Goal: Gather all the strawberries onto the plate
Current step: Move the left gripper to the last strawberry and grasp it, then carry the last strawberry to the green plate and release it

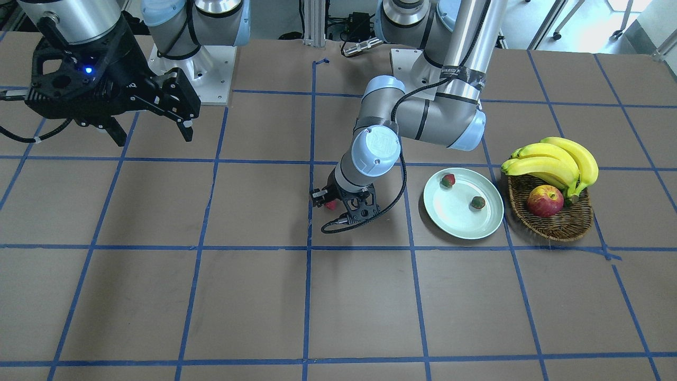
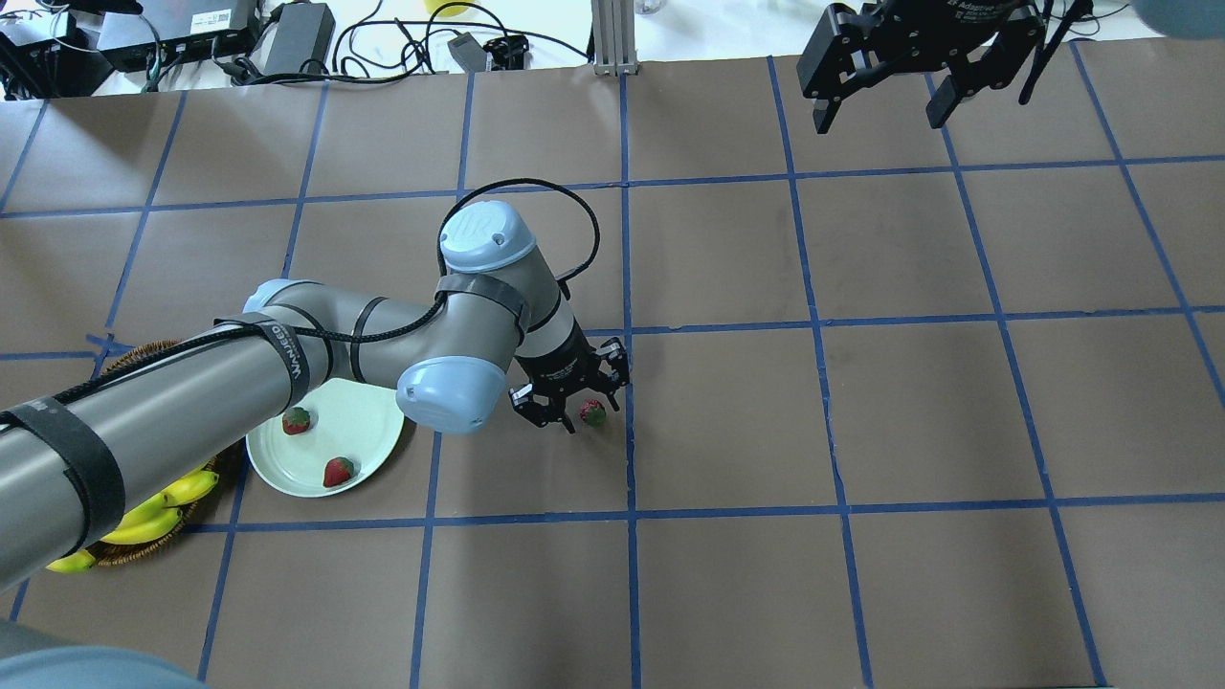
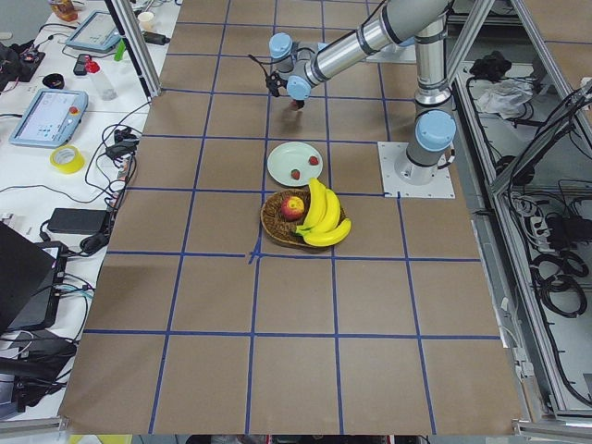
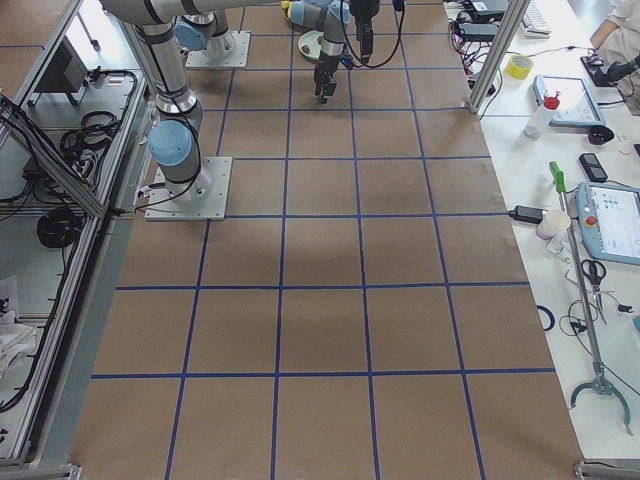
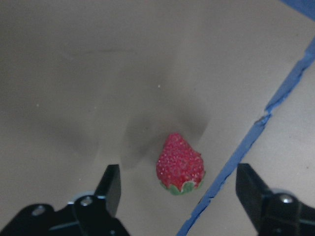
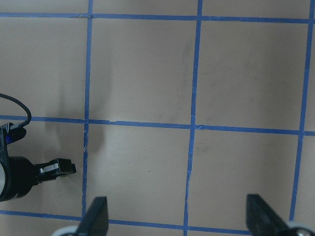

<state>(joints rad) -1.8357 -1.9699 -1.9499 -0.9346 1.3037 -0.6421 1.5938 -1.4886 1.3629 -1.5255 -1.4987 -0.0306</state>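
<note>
**Left gripper open around the last loose strawberry**

You have the left gripper (image 5: pixel 179 189) low over the table (image 2: pixel 727 593) with its jaws spread wide. One strawberry (image 5: pixel 180 167) lies on the brown surface between the two fingers (image 5: pixel 110 183). It touches neither finger, and there is clear space on both sides. Its green cap points back toward the gripper body. A strip of blue tape (image 5: pixel 256 130) runs just beside the berry, between it and one finger. Nothing is gripped.

The pale green plate (image 2: pixel 368 421) sits on the far side of the left wrist from these fingers, near but not touching them. Two other strawberries (image 2: pixel 297 420) (image 2: pixel 338 471) rest on it, apart from each other. Beyond the plate is a wicker basket (image 1: pixel 555 225) holding bananas (image 1: pixel 555 159) and an apple (image 1: pixel 545 201).

Your right gripper (image 2: pixel 879 120) hangs high above the table, well apart from all of this. Its fingers (image 6: pixel 96 216) are wide apart and hold nothing, with only taped squares below them.
</note>
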